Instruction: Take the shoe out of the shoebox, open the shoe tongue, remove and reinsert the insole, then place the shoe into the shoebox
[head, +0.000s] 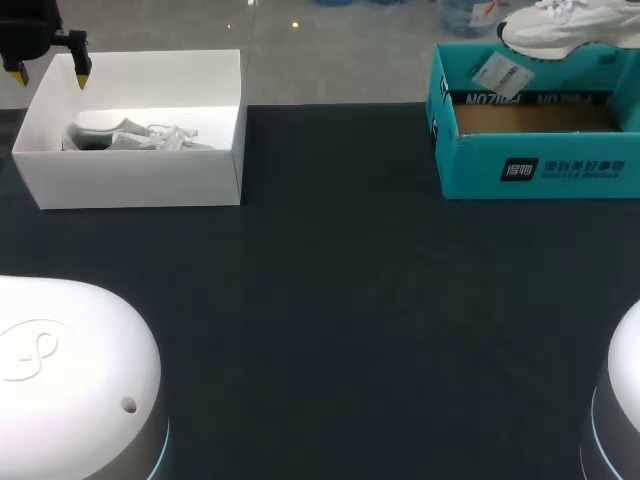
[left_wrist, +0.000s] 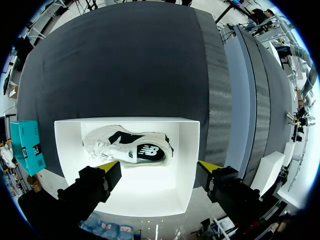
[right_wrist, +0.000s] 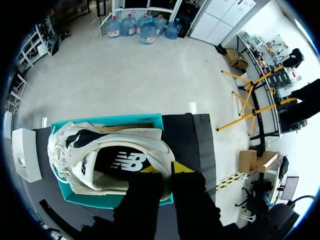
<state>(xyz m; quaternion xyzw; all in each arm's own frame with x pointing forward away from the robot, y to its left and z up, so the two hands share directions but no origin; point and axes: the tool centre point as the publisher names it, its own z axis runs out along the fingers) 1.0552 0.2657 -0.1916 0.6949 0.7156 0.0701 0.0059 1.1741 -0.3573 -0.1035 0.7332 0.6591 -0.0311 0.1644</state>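
A white and black shoe (head: 560, 30) hangs over the teal shoebox (head: 540, 165) at the table's back right. In the right wrist view my right gripper (right_wrist: 167, 170) is shut on the heel collar of this shoe (right_wrist: 110, 155), with the teal shoebox (right_wrist: 100, 121) under it. A second, similar shoe (head: 130, 135) lies upright in the white box (head: 140, 180) at the back left. My left gripper (head: 48, 73) hovers open above that box's far left corner. In the left wrist view the second shoe (left_wrist: 127, 147) lies ahead of the left gripper (left_wrist: 159, 167), untouched.
The dark table (head: 350, 300) stretches between the two boxes and toward the front. The bases of my arms fill the front left and front right corners. The white box (right_wrist: 25, 155) shows small beside the teal one in the right wrist view.
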